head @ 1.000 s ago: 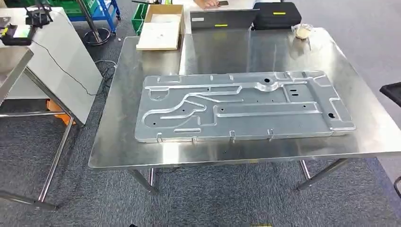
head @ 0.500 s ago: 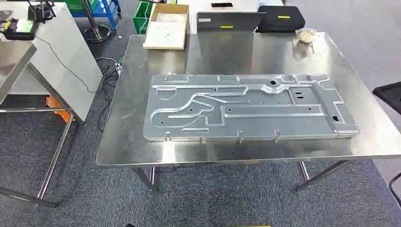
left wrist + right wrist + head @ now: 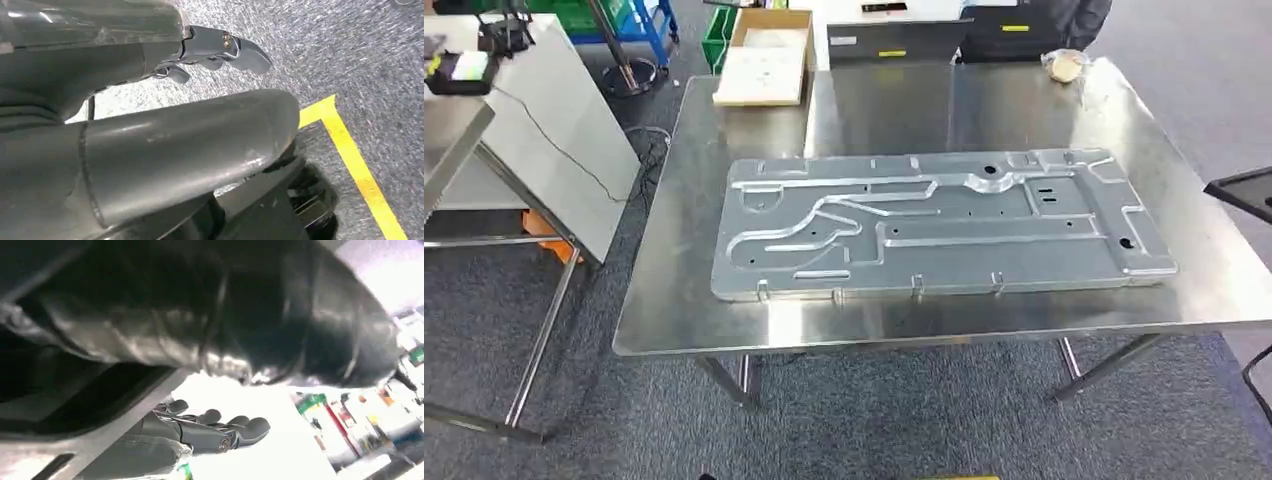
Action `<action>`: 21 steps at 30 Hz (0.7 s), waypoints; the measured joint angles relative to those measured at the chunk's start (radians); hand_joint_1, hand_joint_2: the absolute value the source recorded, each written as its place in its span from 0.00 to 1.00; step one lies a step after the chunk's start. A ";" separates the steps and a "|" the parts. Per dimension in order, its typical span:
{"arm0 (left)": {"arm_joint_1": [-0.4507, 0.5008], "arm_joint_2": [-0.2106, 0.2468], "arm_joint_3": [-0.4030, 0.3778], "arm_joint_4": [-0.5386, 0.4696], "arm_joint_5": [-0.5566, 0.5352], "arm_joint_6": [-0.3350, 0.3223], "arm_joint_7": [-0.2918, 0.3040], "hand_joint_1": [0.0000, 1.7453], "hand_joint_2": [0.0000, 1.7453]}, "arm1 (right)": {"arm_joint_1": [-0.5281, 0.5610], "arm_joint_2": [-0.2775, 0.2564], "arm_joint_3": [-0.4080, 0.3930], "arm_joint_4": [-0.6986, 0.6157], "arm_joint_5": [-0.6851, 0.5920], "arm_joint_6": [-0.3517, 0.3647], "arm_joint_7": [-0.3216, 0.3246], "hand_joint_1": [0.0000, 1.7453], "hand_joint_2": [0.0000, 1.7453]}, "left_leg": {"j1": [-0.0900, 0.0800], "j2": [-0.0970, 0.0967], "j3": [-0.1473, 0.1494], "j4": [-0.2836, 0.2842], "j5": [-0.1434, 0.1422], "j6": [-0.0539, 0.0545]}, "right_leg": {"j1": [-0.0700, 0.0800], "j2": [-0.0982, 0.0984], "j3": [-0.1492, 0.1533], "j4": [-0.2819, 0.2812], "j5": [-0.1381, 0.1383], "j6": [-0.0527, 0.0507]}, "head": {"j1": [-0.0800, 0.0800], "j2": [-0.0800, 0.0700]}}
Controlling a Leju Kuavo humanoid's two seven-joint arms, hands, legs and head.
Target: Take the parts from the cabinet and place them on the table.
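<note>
Steel worktop [image 3: 674, 300] carries panel [image 3: 934, 225], lying flat at centre. Left hand [image 3: 200, 55] hangs over carpet, fingers loosely spread, holding nothing. Right hand [image 3: 200, 432] likewise spread, bare. Placing looks done; next likely calls for return to cabinet for another part.

Your left hand [image 3: 150, 100] has a thick, smooth grey thumb [image 3: 190, 150] with small scuffs, and polished silver fingers [image 3: 225, 47] fixed with a small brass-coloured screw. Your right hand [image 3: 210, 365] has a glossy dark thumb and dark grey fingers [image 3: 220, 432] with rounded tips.
</note>
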 joint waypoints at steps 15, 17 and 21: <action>-0.001 0.001 0.005 0.000 0.003 0.001 -0.003 0.00 0.00 | -0.030 0.003 0.000 0.072 -0.016 -0.010 -0.032 0.00 0.00 | 0.003 -0.001 0.085 -0.207 0.131 0.045 | 0.000 0.000 0.008 -0.012 0.001 0.036 | 0.001 0.000; -0.003 0.001 0.005 0.000 0.003 0.001 -0.003 0.00 0.00 | -0.038 0.001 0.000 0.072 -0.020 -0.012 -0.040 0.00 0.00 | 0.002 -0.001 0.087 -0.215 0.136 0.052 | 0.006 0.003 -0.043 0.098 -0.071 0.036 | 0.001 0.000; -0.003 0.000 0.010 0.000 0.003 0.001 -0.003 0.00 0.00 | -0.021 0.008 0.000 0.072 -0.024 0.002 -0.045 0.00 0.00 | 0.000 -0.002 0.086 -0.205 0.131 0.052 | 0.006 0.003 -0.114 0.243 -0.100 0.044 | 0.001 0.000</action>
